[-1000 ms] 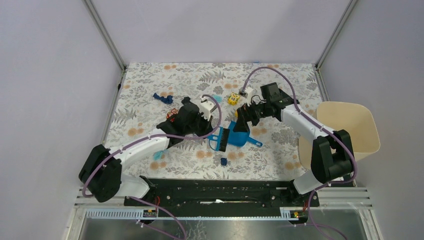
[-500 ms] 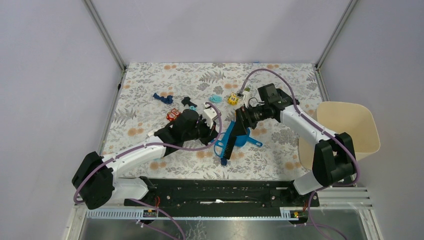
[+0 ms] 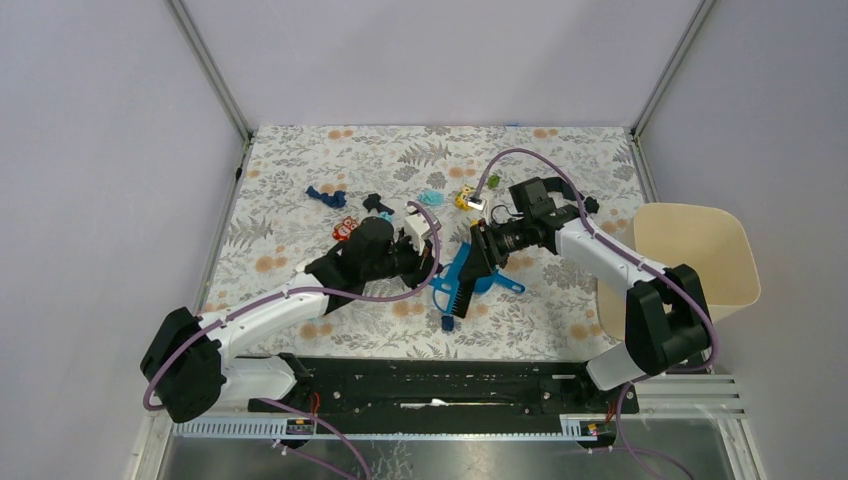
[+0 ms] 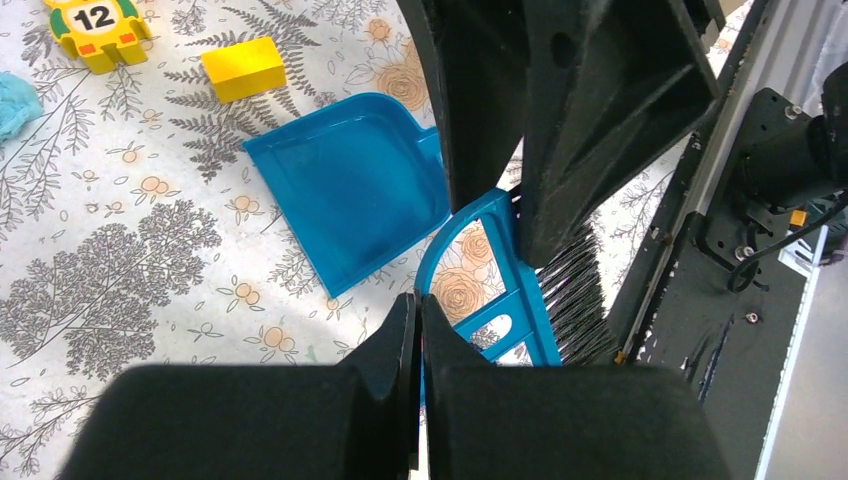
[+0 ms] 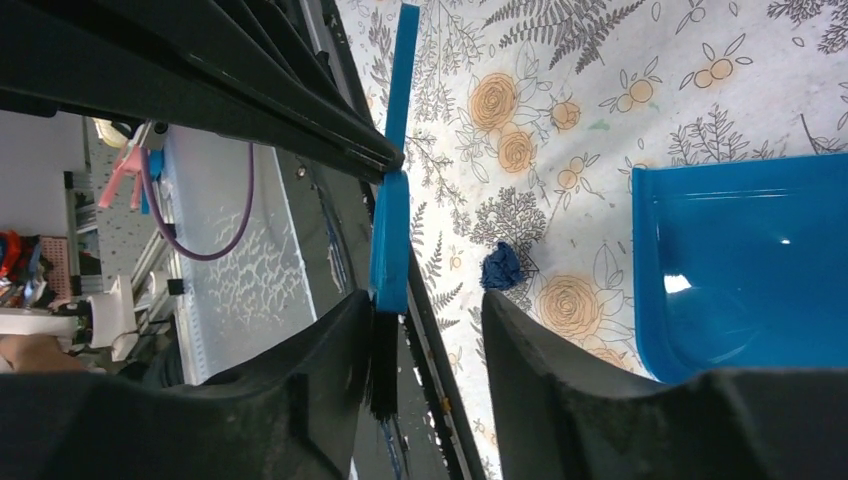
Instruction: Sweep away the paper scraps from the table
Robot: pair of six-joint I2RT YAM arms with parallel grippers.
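My left gripper (image 4: 418,298) is shut on the loop handle of a blue brush (image 4: 520,310) with black bristles, holding it tilted over the table (image 3: 290,160). My right gripper (image 5: 428,305) straddles the brush (image 5: 392,240) head. Its jaws stand apart, one finger against the bristles and a gap on the other side. The blue dustpan (image 4: 350,190) lies flat beside them. One dark blue paper scrap (image 5: 502,267) sits near the brush (image 3: 455,285), another (image 3: 325,195) at the far left, and a cyan one (image 3: 432,197) behind the grippers.
A yellow block (image 4: 240,68) and a numbered yellow toy (image 4: 95,25) lie beyond the dustpan. A red toy (image 3: 345,230) and a black object (image 3: 375,203) are near my left arm. A beige bin (image 3: 700,255) stands off the table's right edge.
The brush turned a little with my left gripper. My right gripper moved in around the brush head and its jaws narrowed.
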